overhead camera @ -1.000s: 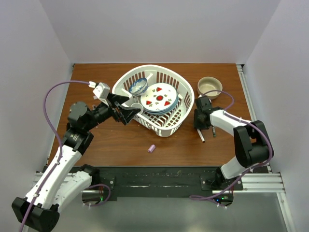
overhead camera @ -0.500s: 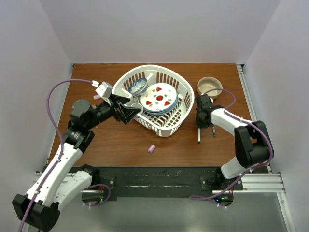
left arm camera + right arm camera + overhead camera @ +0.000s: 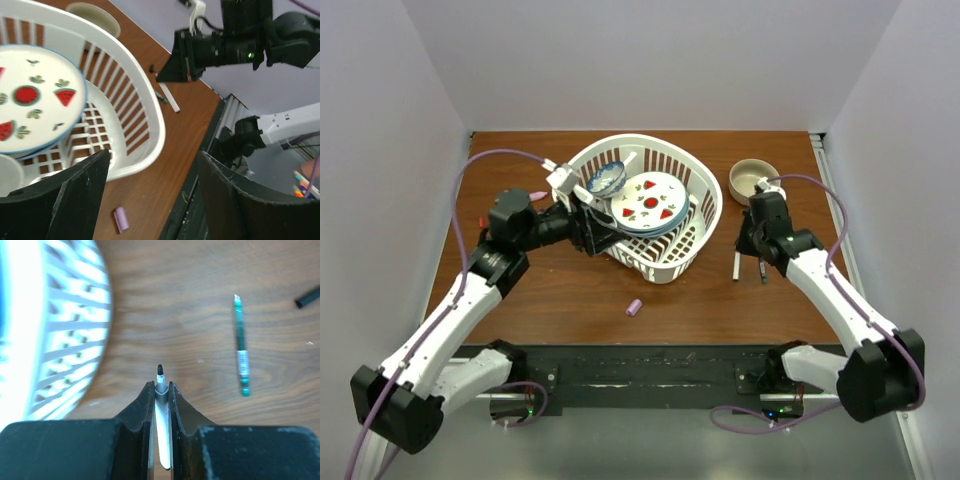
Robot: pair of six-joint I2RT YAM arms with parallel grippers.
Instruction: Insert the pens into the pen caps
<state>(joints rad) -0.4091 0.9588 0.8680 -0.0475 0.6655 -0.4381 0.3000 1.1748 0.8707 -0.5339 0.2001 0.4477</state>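
Note:
My right gripper [image 3: 750, 245] [image 3: 160, 387] is shut on a white-barrelled pen [image 3: 160, 376] [image 3: 737, 266] whose black tip sticks out past the fingertips, above the table right of the basket. A dark green pen [image 3: 241, 365] [image 3: 761, 270] lies on the table beside it. A black cap [image 3: 307, 296] lies further off. My left gripper [image 3: 588, 228] [image 3: 152, 160] is open and empty at the basket's left front wall. A lilac cap [image 3: 634, 307] [image 3: 121, 219] lies on the table in front of the basket. A lilac-pink pen [image 3: 538, 194] lies behind my left arm.
The white ribbed basket [image 3: 705, 215] [image 3: 150, 115] holds a watermelon-patterned plate [image 3: 650, 203] and a blue bowl [image 3: 606, 179]. A tan bowl [image 3: 754, 180] stands at the back right. A small red bit [image 3: 480, 220] lies at the far left.
My left gripper has moved right and slightly to the front, against the basket's left wall. My right arm has stretched out and lifted the white pen straight up.

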